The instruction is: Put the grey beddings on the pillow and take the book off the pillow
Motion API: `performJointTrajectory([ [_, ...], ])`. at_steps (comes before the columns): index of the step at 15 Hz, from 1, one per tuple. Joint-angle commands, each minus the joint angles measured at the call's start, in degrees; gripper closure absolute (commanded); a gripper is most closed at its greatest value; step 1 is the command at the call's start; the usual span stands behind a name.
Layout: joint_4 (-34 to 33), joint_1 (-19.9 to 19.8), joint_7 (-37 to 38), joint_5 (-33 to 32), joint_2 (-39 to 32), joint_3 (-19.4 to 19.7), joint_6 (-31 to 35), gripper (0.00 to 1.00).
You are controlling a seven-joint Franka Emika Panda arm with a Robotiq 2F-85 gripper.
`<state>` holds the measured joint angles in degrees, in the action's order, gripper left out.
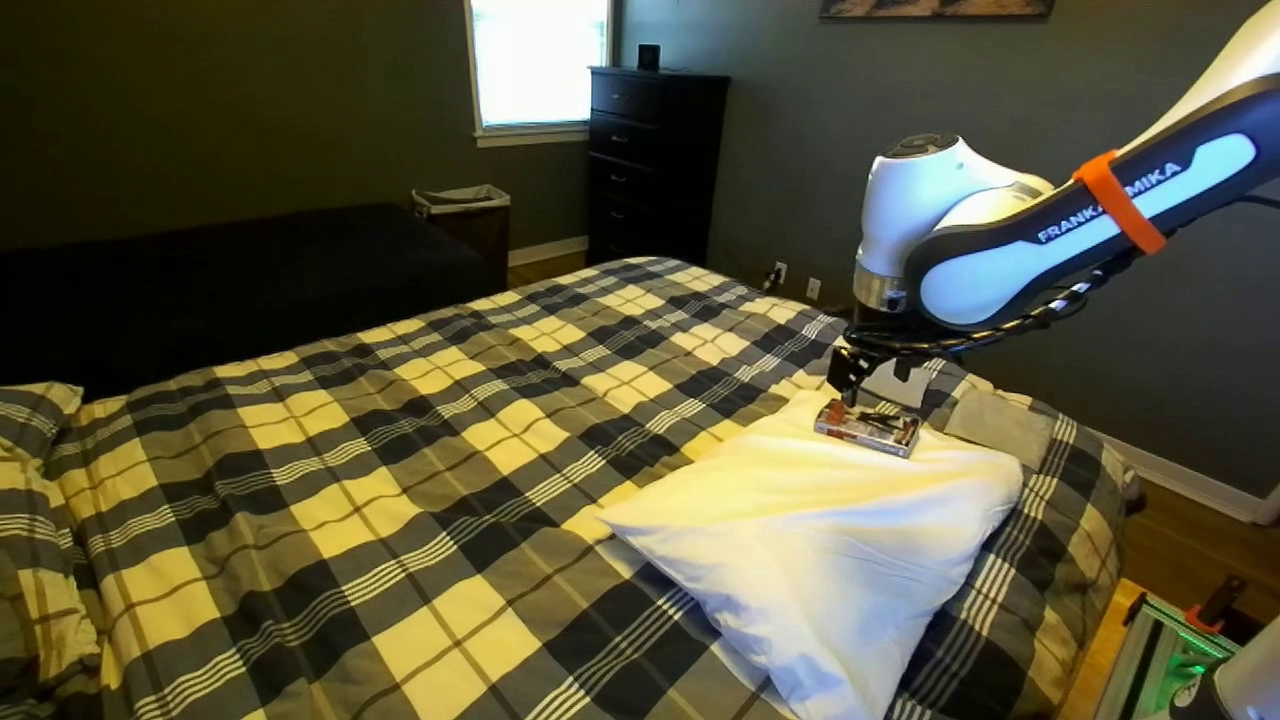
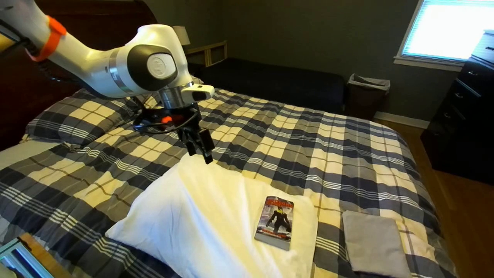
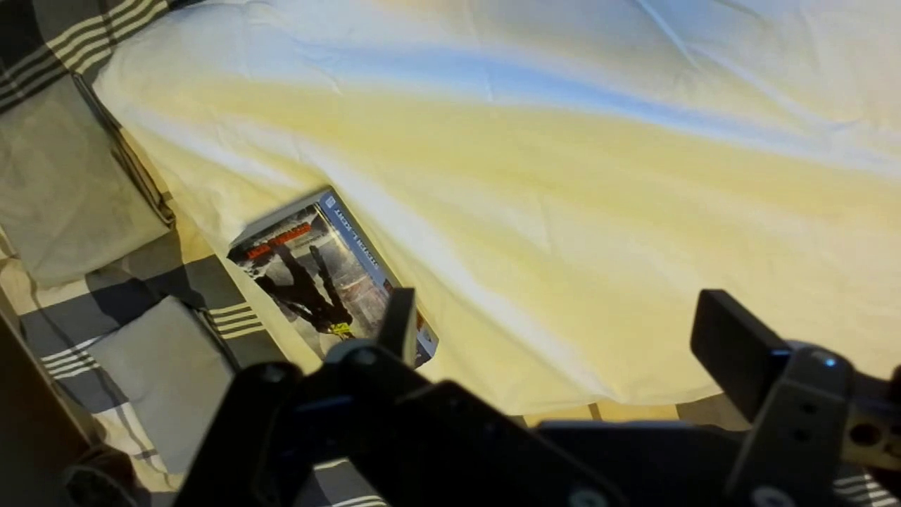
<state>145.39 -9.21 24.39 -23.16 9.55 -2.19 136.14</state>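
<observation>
The large white pillow (image 1: pixel 830 540) lies on the bed and shows in both exterior views (image 2: pixel 216 220) and the wrist view (image 3: pixel 563 197). The book (image 2: pixel 275 222), with a dark figure on its cover, lies flat on the pillow; it also shows in an exterior view (image 1: pixel 866 428) and the wrist view (image 3: pixel 310 274). Two folded grey cloths, the grey beddings (image 3: pixel 70 183) (image 3: pixel 169 380), lie on the bedspread beside the pillow, past the book; one shows in an exterior view (image 2: pixel 376 243). My gripper (image 3: pixel 556 303) is open and empty above the pillow's edge (image 2: pixel 200 155), to the side of the book.
A yellow-and-black plaid bedspread (image 1: pixel 400 480) covers the bed under everything. Plaid pillows (image 2: pixel 85 119) lie by the dark headboard (image 2: pixel 96 23). The robot's metal base frame (image 1: pixel 1150 650) stands at the bed's side. A dark dresser (image 1: pixel 650 160) and a hamper (image 2: pixel 366 96) stand beyond.
</observation>
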Motion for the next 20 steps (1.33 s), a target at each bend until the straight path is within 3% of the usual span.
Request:
performJointTrajectory([
  [1,-0.08,0.9,0.06,-0.13,0.02,0.8,-0.15,0.0],
  [9,-4.17,-0.39,-6.79,-3.21,-5.6,4.4,2.04,0.0],
  [20,-6.57,-1.23,-17.06,-4.04,-16.51,11.67,10.81,0.0],
])
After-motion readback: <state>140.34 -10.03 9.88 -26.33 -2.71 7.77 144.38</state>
